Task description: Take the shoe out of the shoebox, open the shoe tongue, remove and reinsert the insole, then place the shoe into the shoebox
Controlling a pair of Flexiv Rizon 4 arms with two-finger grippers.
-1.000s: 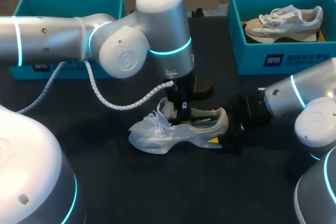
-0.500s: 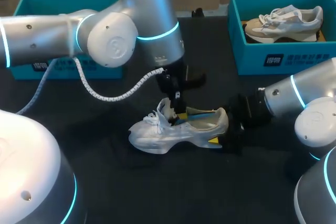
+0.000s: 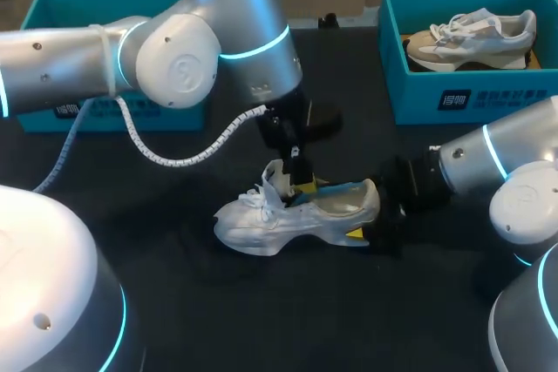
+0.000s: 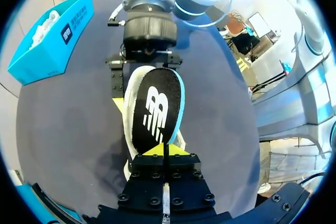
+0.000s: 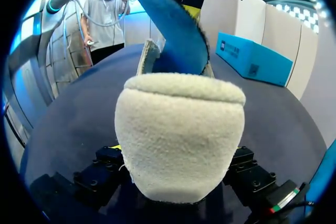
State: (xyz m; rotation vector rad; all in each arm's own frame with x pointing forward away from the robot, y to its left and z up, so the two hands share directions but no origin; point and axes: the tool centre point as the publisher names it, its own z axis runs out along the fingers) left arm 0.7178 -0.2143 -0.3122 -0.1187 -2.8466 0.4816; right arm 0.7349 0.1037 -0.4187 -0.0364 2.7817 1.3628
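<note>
Now, the left gripper (image 4: pixel 163 149) sits over the middle of the table (image 3: pixel 261 311), its yellow tips pinched together on one end of the insole (image 4: pixel 156 109); that is a firm, narrow grip with nothing else in it. The insole's black top face and teal edge run away from the fingers toward the heel; from the right wrist view its blue underside slants up out of the shoe's opening. The shoe (image 3: pixel 296 213) itself, white and laced, stands on its sole on the dark tabletop, outside both boxes, toe toward my left and heel toward my right. At that heel, the right gripper (image 3: pixel 377 217) comes in low from the right side; its fingers (image 5: pixel 105 165) stand one on each side of the fuzzy heel cup, touching it from both flanks, so it is clamped on the shoe. A white coiled cable (image 3: pixel 174 159) loops down from the left arm above the table. Far right at the back, a teal shoebox (image 3: pixel 471 100) holds a second shoe (image 3: pixel 471 34), beige and white, lying inside it; far left at the back, another teal shoebox (image 3: pixel 52 8) is partly hidden behind the left arm.
</note>
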